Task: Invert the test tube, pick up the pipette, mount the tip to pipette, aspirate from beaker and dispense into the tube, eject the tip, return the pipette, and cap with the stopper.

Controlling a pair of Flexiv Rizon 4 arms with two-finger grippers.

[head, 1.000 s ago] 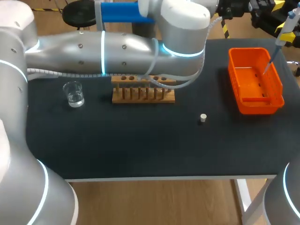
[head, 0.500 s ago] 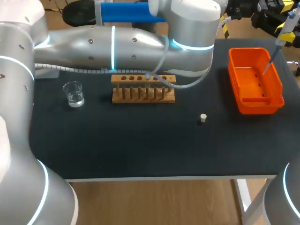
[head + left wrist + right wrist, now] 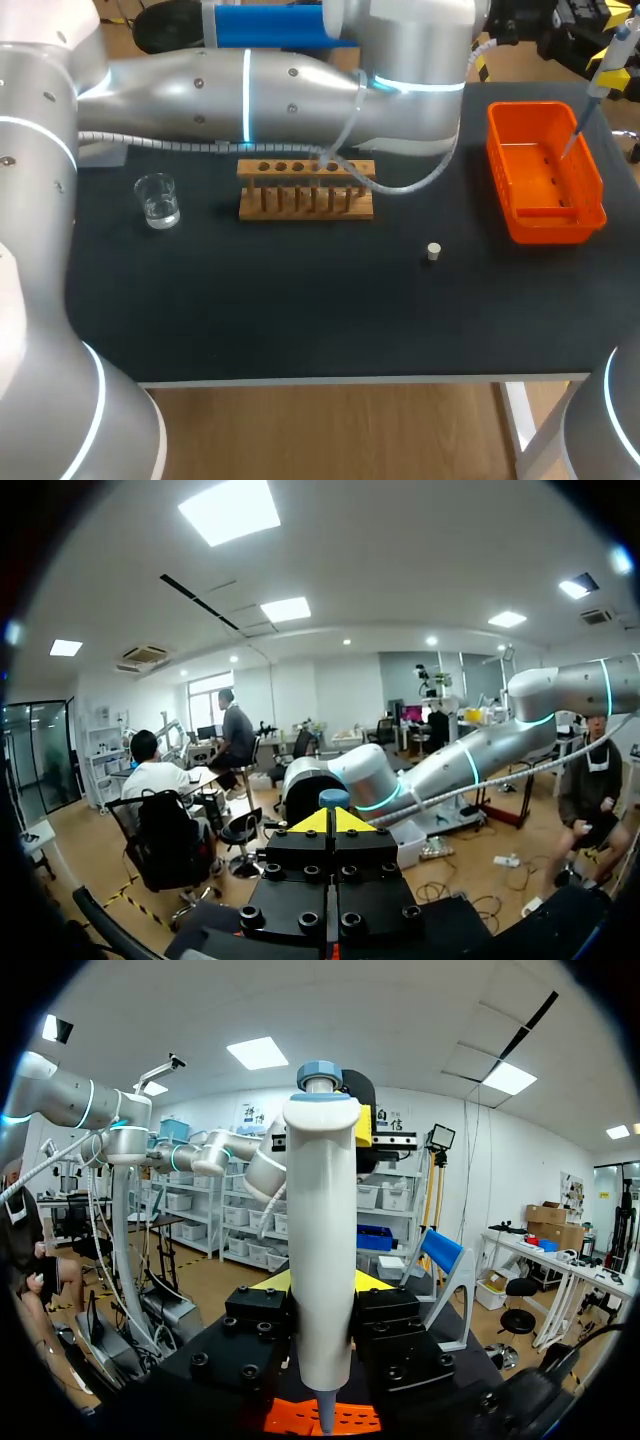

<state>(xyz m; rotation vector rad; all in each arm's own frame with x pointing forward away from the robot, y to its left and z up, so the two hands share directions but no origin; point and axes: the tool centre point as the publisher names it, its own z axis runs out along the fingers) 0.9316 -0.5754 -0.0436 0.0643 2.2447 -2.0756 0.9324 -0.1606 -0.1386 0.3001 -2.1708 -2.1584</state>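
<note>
On the black tabletop a wooden test tube rack stands near the middle of the far edge. A clear beaker holding a little clear liquid stands well apart from it toward the left edge. The small pale stopper sits alone right of centre, upright and apart from everything else. An orange bin fills the far right corner. The left arm comes in from the left and stretches along the far edge above the rack, and its grey cable loops down across the rack's right end. I cannot tell whether a tube stands in the rack there. In the left wrist view the left gripper points out past the table with its yellow tips pressed together. A small blue rounded shape shows just beyond them, and I cannot tell what it is. The right gripper is clamped on the pipette, one finger on each side of the white barrel, whose blue cap is uppermost. The head view shows the pipette tilted above the far right corner, its thin tip hanging over the bin's far end. No print on these things can be read.
</note>
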